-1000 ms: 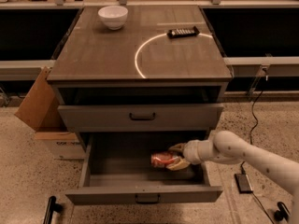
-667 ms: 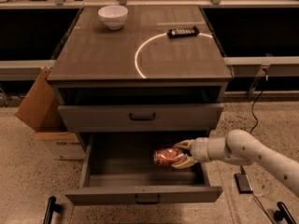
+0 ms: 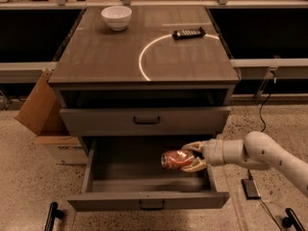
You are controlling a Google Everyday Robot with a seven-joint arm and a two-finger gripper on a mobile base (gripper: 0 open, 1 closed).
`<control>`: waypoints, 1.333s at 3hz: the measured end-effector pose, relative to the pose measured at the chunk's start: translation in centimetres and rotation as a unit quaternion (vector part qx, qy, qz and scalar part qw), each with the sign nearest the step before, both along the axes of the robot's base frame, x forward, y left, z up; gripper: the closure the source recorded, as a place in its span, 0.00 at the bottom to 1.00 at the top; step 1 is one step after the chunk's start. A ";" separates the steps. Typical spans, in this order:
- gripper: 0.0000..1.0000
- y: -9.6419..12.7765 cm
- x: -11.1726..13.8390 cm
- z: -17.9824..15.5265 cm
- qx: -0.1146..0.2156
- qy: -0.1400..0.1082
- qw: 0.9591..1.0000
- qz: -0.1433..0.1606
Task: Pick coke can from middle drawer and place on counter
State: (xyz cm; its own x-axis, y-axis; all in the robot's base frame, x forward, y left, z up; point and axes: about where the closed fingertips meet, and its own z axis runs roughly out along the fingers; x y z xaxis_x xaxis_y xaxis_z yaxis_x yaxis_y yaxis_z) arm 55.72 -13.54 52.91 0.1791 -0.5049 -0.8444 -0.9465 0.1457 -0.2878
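Observation:
The coke can [image 3: 176, 159] is red with silvery ends and lies sideways in my gripper [image 3: 192, 156], which is shut on it. The can hangs above the inside of the open middle drawer [image 3: 148, 200], on its right side. My white arm [image 3: 260, 153] reaches in from the right. The counter [image 3: 106, 57] is the wood-grain cabinet top above, marked with a white arc [image 3: 144, 57].
A white bowl [image 3: 116, 17] stands at the counter's back left and a black remote [image 3: 188, 33] at the back right. Another grey drawer front [image 3: 144, 120] sits closed above the open one. A cardboard box [image 3: 43, 114] stands left of the cabinet. A cable and power brick [image 3: 251, 188] lie on the floor at right.
My gripper has lifted the can slightly and drawn it a little to the right within the drawer opening.

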 end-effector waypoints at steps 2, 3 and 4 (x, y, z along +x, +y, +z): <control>1.00 -0.4 -0.4 4.5 -0.001 -0.032 0.999 0.017; 1.00 -0.8 -0.3 10.2 0.002 -0.078 0.996 0.033; 1.00 -1.3 0.2 16.4 0.010 -0.132 0.990 0.046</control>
State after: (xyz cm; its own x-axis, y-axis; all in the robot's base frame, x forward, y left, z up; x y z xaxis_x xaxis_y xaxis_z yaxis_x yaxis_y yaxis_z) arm 55.97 -14.89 69.31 0.4397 -0.4605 -0.7711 -0.8479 0.0701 -0.5254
